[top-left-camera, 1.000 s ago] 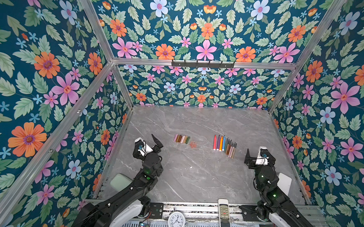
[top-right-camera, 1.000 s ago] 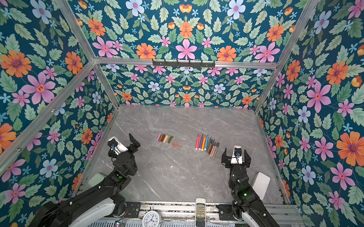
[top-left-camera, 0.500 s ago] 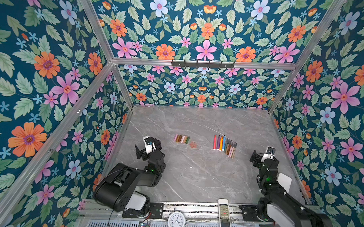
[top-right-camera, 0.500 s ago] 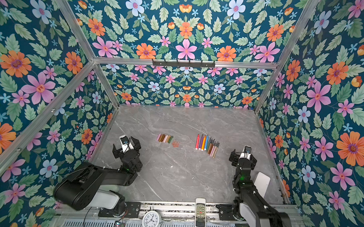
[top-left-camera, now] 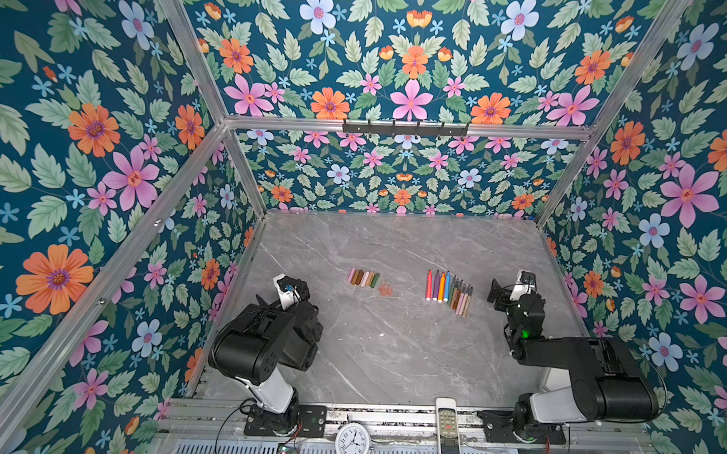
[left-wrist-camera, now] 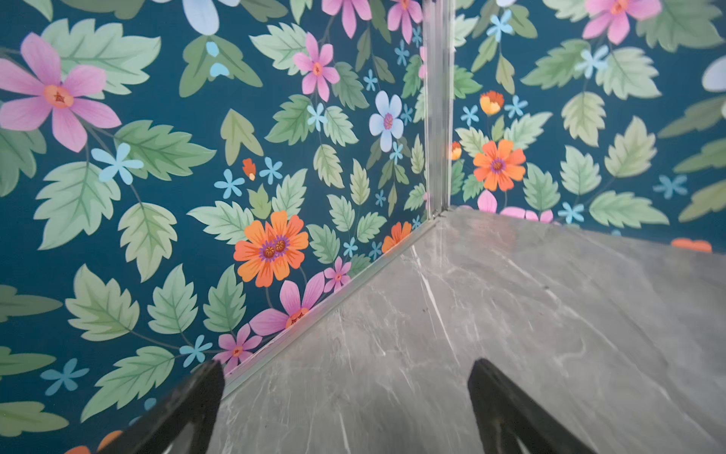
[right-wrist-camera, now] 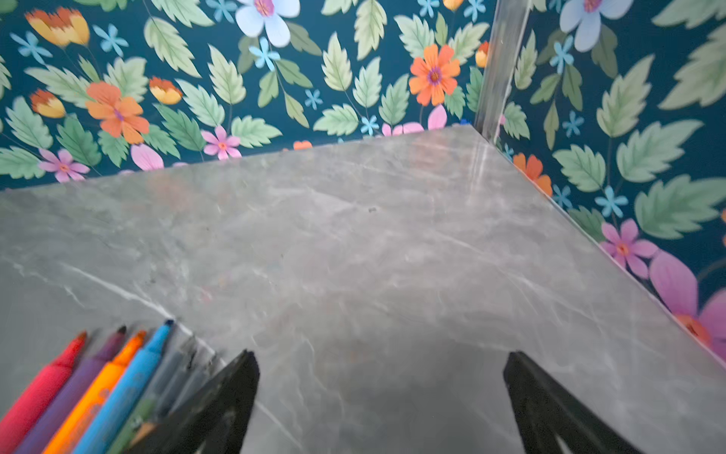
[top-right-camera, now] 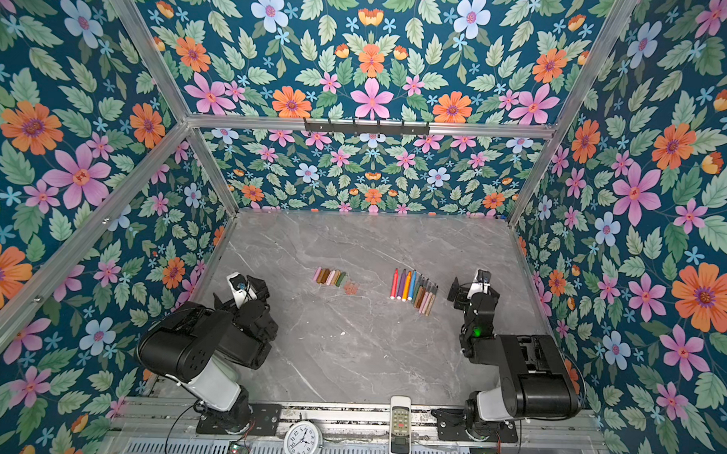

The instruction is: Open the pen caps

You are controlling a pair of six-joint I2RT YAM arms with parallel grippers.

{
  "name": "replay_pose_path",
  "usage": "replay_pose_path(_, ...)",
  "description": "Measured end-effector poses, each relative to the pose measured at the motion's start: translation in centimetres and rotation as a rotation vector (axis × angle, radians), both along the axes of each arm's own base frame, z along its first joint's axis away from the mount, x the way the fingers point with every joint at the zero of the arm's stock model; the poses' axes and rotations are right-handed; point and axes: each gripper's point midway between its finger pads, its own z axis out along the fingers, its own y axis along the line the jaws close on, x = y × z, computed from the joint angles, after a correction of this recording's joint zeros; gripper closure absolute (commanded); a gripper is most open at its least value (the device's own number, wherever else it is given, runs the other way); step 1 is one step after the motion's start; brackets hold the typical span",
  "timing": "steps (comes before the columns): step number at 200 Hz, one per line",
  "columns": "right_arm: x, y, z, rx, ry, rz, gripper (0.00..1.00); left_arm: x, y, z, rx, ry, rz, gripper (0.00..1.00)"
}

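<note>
A: Black jaws on the left gripper [left-wrist-camera: 345, 365]: spread wide, nothing between them. Past them its wrist view shows only the bare grey marble table [left-wrist-camera: 510, 314] and the far left corner of the floral walls [left-wrist-camera: 157, 196].
B: And the right gripper [right-wrist-camera: 382, 355]?
A: Same. Jaws wide apart, empty. Just left of it are the pens [right-wrist-camera: 90, 389]: red, purple, orange and blue side by side, felt tips bare and pointing far.
B: So those four are uncapped. Rest of the row?
A: Brown, pink and tan ones are at the right end, slightly nearer. They're too small in both top views and blurred in the wrist view, so I can't tell if any carries a cap.
B: Caps?
A: The pen caps [top-left-camera: 364, 278] lie in a tight row mid-table, left of the pens and well apart from them. Pink, brown, tan and green are packed together. The translucent reddish ones [top-left-camera: 386, 290] are just to their right, a bit nearer.
B: Arms?
A: Folded over their bases at the near edge, grippers out at each side, touching nothing.
B: My read: uncapping is done or nearly done.
A: Agree. If one pen is capped, the next move needs both arms. One gripper clamps the body, the other pinches the cap and pulls along the axis. The pens lie packed, so single the target out first without rolling its neighbours.
</note>
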Motion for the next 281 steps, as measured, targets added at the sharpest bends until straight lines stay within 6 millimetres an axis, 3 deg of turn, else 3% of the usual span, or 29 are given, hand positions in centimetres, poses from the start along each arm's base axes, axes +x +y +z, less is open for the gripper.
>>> replay_pose_path(35,-0.2,0.3,-1.3,0.0,0.06,0.016,0.01,3.4,0.5,0.9,-0.047,-0.006,-0.079,0.0)
replay_pose_path(58,-0.3,0.3,-1.6,-0.001,0.075,0.017,0.01,6.2,0.4,-0.5,-0.079,0.073,-0.219,0.0)
replay_pose_path(82,-0.3,0.3,-1.7,0.0,0.08,0.018,0.01,6.0,-1.0,-3.0,-0.107,0.14,-0.343,0.0)
replay_pose_path(105,-0.4,0.3,-1.8,0.0,0.087,0.02,0.01,4.3,-1.8,-5.8,-0.122,0.202,-0.4,0.0)
replay_pose_path(159,-0.8,0.3,-2.0,-0.001,0.092,0.015,0.01,6.3,-2.4,-3.2,-0.124,0.105,-0.46,0.0)
replay_pose_path(182,-2.2,-0.6,-2.0,0.005,0.063,-0.027,0.01,6.2,-2.2,-3.6,-0.133,0.12,-0.456,0.0)
replay_pose_path(219,-0.2,-0.2,-1.3,0.005,0.065,-0.009,0.01,6.3,-2.5,-3.9,-0.138,0.133,-0.473,0.0)
replay_pose_path(281,-0.4,-0.2,-2.0,0.01,0.096,0.001,0.01,6.2,-2.5,-4.0,-0.138,0.136,-0.473,0.0)
